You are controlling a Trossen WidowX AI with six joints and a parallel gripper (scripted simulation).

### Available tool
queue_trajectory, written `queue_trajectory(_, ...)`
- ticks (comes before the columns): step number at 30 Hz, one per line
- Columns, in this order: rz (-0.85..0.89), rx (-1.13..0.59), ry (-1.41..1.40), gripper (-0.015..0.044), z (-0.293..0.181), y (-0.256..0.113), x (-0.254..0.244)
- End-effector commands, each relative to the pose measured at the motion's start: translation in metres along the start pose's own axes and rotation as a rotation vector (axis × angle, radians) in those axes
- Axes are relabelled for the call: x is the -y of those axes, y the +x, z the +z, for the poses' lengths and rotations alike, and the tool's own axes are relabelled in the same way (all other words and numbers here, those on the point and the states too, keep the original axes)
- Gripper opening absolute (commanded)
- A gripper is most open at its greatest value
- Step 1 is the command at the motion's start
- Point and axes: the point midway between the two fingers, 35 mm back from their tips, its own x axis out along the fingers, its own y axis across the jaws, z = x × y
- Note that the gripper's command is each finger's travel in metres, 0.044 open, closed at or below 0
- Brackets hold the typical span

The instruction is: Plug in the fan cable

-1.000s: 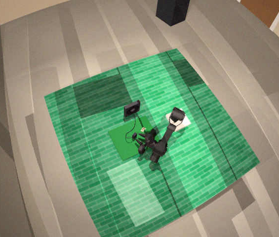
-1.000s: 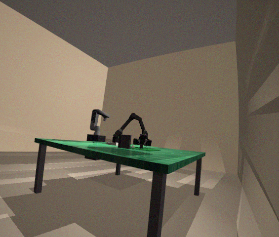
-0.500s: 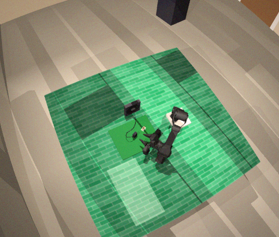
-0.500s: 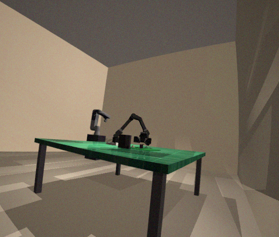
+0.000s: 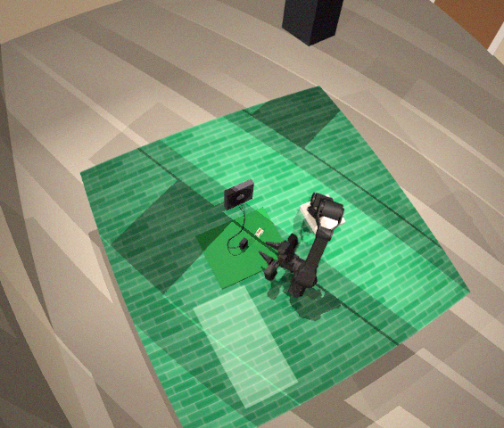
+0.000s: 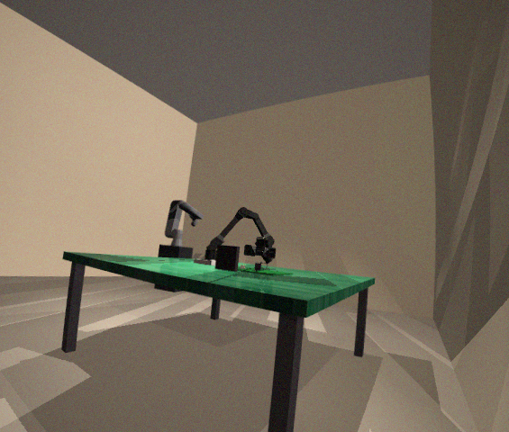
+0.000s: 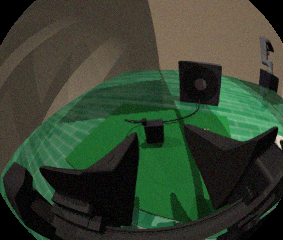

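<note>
The fan's plug point(image 5: 243, 243) point(image 6: 258, 266) point(image 7: 154, 132), a small black block, stands upright on the green board point(image 5: 224, 275) point(image 6: 282, 273) point(image 7: 166, 192). Its thin black cable point(image 5: 243, 222) point(image 7: 187, 117) loops back to the black fan point(image 5: 239, 195) point(image 6: 227, 257) point(image 7: 200, 84). My gripper point(image 5: 263, 249) point(image 6: 267, 262) point(image 7: 161, 133) is open, with nothing between its fingers, and stands back from the plug. A small cream part point(image 5: 259, 232) lies on the board apart from the plug. The plug's underside is hidden, and I cannot tell whether it sits on a header.
The green table point(image 5: 358, 276) point(image 6: 175, 274) carries the board and fan. A white plate point(image 5: 307, 215) lies by my arm's base. A pale rectangle point(image 5: 244, 345) shows on the table nearer the front. Another arm point(image 6: 176, 232) stands on a black pedestal point(image 5: 309, 22) point(image 6: 175, 251) beyond the table.
</note>
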Motion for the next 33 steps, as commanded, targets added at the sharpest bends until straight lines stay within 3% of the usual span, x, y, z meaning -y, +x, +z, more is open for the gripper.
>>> queue_trajectory(1, -0.061, -0.051, -0.009, 0.0205, 0.004, 0.004, 0.004)
queue_trajectory(17, -0.286, -0.416, -0.085, 0.0205, 0.006, 0.024, 0.022)
queue_trajectory(33, -0.306, -0.832, -0.116, 0.0205, 0.014, 0.028, 0.022)
